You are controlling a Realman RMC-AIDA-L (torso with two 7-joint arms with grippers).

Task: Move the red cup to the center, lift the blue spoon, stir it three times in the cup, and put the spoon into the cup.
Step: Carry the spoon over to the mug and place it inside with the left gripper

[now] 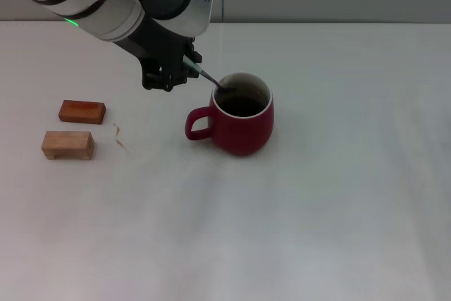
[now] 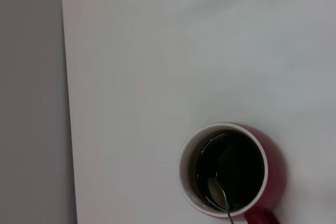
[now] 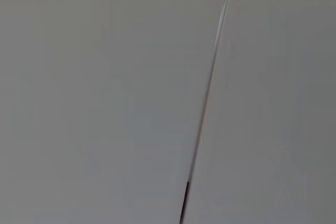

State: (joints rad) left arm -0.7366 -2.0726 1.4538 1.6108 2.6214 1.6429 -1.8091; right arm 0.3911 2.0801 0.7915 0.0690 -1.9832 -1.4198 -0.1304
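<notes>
We find the left pincer (image 1: 184, 70) grasping the blue spoon (image 1: 208, 78), its bowl inside the red cup (image 1: 242, 114); a sideways drag risks tipping it.

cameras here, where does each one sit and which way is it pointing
Head view: high on the robot, facing forward and down at the table; shows the left gripper holding the blue spoon in the red cup.
Left wrist view: above the cup, looking down; no fingers show.
Right wrist view: faces blank grey surfaces.
Head and left wrist share cup and spoon.

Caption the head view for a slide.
Left gripper holds the spoon tilted into the red cup; two wooden blocks lie apart.
</notes>
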